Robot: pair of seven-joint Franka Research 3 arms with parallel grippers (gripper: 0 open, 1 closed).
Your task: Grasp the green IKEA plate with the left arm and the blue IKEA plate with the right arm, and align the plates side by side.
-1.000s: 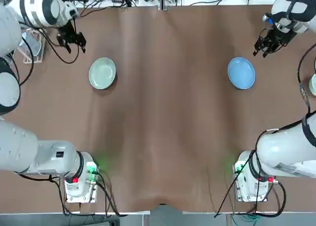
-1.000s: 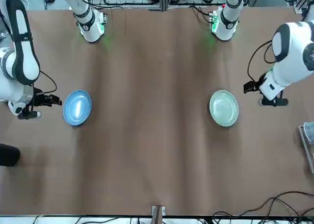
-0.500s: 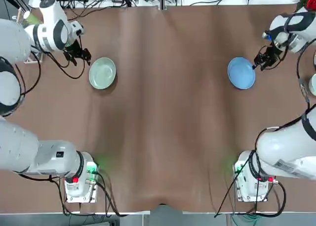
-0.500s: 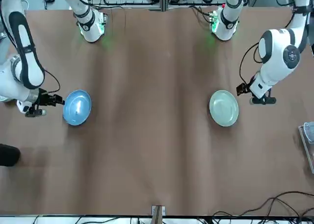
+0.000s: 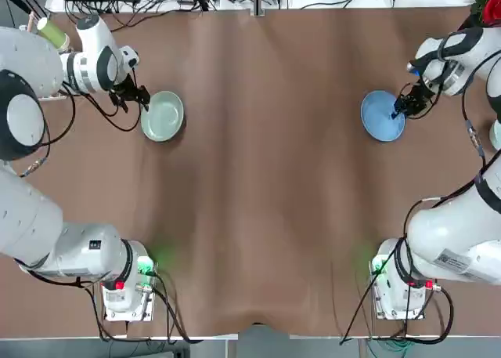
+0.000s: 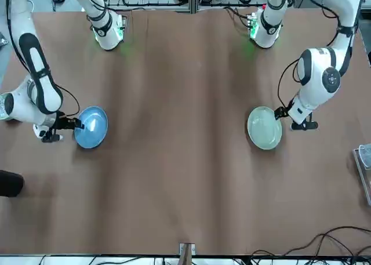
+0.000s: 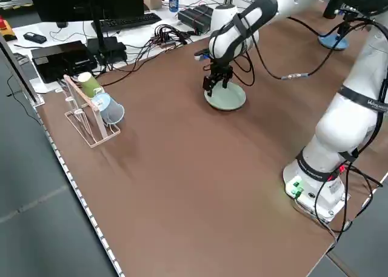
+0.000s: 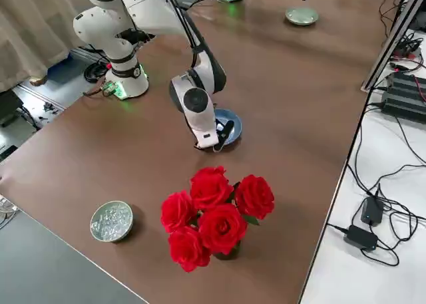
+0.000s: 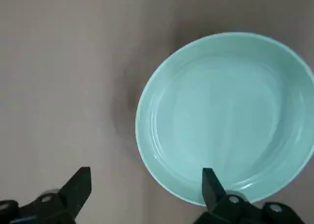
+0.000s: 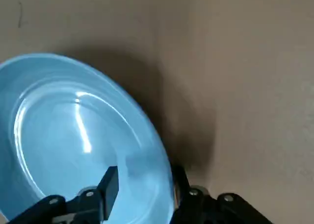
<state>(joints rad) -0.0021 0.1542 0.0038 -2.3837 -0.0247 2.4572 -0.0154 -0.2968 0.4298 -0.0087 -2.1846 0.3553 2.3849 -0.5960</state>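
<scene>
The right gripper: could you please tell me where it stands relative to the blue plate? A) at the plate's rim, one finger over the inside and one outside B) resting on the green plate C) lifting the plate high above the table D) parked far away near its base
A: in the right wrist view the right gripper straddles the rim of the blue IKEA plate, one finger inside and one outside, with the plate down on the table.

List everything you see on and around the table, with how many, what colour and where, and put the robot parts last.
green plate: 1, pale green, far left of the table
blue plate: 1, light blue, far right of the table
table: 1, brown
roses: 1 bunch, red, right edge of the table
bowl: 1, pale green, with clear bits in it, right edge, nearer the bases than the roses
cup rack: 1, white, holding a green and a blue cup, left edge
left gripper: 1, black, open at the green plate's outer rim
right gripper: 1, black, partly open and closing, fingers either side of the blue plate's outer rim
</scene>
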